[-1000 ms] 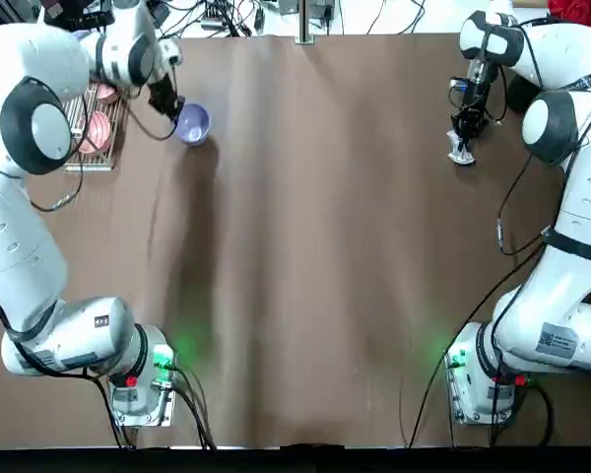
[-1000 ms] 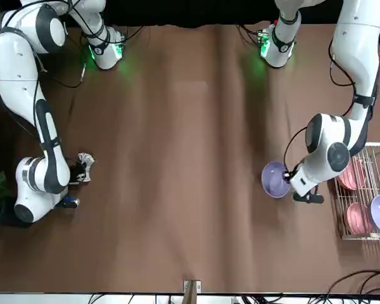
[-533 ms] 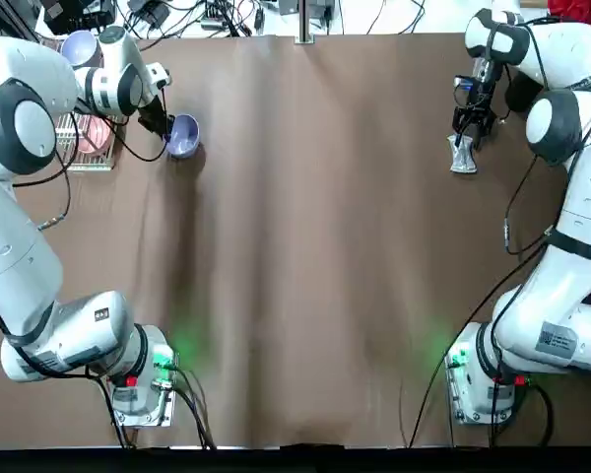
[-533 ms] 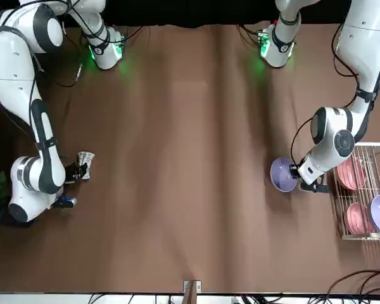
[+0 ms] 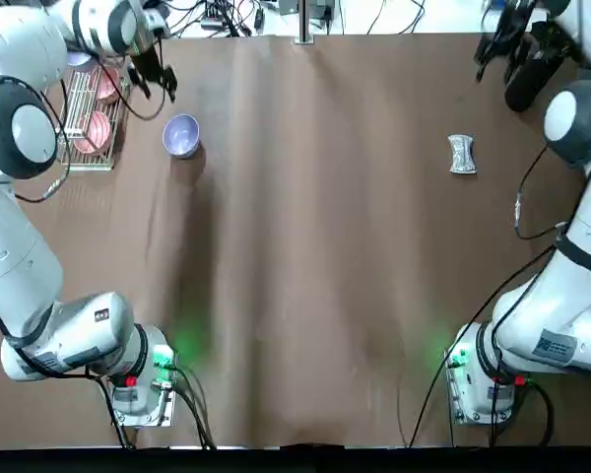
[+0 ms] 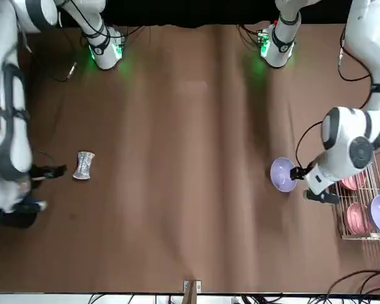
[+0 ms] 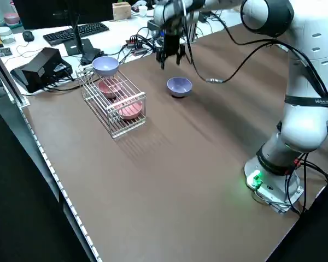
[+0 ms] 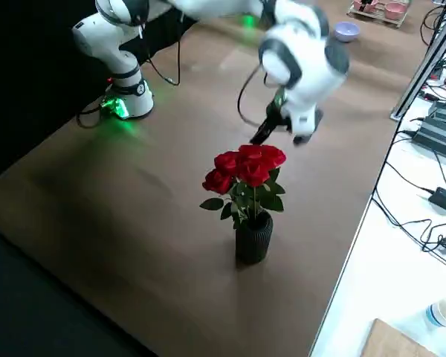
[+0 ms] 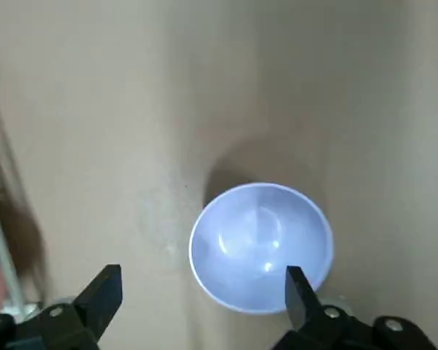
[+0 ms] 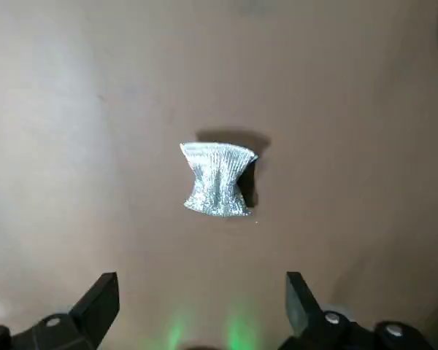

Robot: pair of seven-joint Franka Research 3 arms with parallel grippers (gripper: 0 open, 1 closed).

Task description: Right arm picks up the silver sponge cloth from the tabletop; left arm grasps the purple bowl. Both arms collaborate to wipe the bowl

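the table (image 5: 315, 246) is a plain brown sheet with faint creases. a wire rack (image 5: 87, 108) with pink bowls (image 5: 96, 130) stands at its far left corner, a vase of red roses (image 8: 249, 186) at the right edge, and cables, a keyboard and boxes lie on the benches around.

the bowl (image 5: 181, 135) sits upright on the table just beside the rack. the left gripper (image 9: 201, 302) hangs above it, empty, jaws spread wide, nothing touching.

the cloth (image 5: 461, 154) lies flat on the table at the far right, pinched in at its middle. the right gripper (image 10: 201, 302) hovers above it, well apart, jaws wide and empty.
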